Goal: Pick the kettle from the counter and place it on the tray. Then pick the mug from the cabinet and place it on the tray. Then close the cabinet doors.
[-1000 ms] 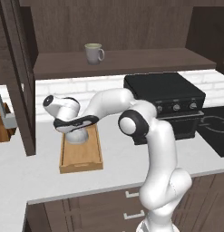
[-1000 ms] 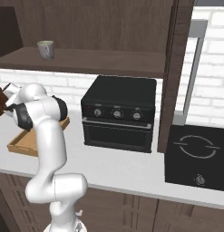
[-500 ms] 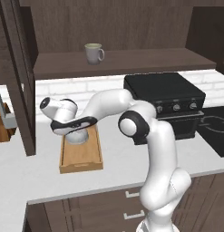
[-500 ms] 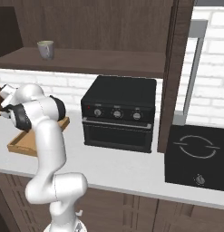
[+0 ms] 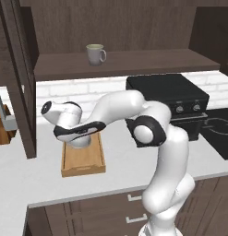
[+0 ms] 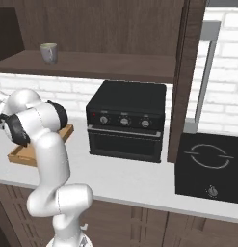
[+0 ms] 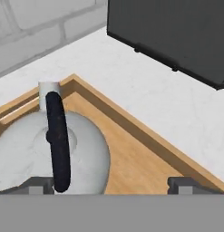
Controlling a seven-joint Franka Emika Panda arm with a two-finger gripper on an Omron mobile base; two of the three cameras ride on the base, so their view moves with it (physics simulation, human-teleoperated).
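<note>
The kettle (image 7: pixel 50 156) sits in the tray (image 7: pixel 145 149), so the first job looks done. The gripper (image 7: pixel 111 183) is just above it with its two fingers (image 7: pixel 41 185) far apart, holding nothing. The black handle stands just inside one finger and I think nothing pinches it.

The kettle is a small round silver dome with a thin black arched handle and a short pale spout at 12 o'clock in the hand view. It stands upright on the wood.

Next comes the mug (image 5: pixel 95 54). It waits on the cabinet (image 5: pixel 124 62) shelf, at about 1 o'clock from the tray in the left base view. I think the arm should rise straight up first, so it does not knock the handle, then reach up to the mug.
</note>
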